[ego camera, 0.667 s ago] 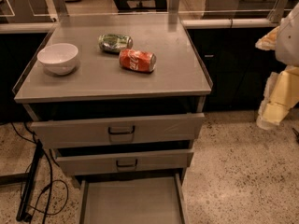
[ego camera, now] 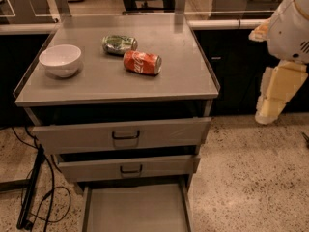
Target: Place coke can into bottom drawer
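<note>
The coke can, red-orange with white lettering, lies on its side on the grey cabinet top, just right of centre. The bottom drawer is pulled out at the cabinet's foot, and its flat floor is bare. My gripper, cream-coloured under the white arm, hangs at the right of the view. It is beside the cabinet's right edge, well away from the can and holding nothing that I can see.
A green-silver can lies just behind the coke can. A white bowl stands at the top's left. The two handled drawers above are slightly open. Black cables trail on the floor at the left.
</note>
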You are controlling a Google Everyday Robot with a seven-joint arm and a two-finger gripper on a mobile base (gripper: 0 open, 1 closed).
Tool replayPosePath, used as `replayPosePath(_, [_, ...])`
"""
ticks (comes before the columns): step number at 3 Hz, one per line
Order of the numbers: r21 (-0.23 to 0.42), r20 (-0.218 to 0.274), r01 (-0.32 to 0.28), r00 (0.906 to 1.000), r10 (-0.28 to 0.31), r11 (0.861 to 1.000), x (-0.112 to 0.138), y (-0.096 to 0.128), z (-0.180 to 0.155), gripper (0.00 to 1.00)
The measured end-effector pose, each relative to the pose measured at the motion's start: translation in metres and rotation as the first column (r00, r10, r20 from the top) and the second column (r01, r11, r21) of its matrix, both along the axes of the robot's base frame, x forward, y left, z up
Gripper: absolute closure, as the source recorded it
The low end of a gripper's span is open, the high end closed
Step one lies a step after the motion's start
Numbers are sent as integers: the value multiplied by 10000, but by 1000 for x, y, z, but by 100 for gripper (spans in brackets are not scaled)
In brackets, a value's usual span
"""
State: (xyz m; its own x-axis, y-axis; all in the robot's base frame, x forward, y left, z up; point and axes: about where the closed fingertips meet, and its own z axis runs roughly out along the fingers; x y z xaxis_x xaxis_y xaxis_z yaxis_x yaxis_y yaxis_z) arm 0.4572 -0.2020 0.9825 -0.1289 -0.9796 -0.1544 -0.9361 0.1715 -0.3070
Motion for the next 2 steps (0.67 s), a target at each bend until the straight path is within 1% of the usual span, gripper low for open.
replayPosePath(1, [1336,528,10,9986,-81,9910,27,7,13,0])
replayPosePath(2, [3680,593,574,9946,-850,9280,50,21,21,0])
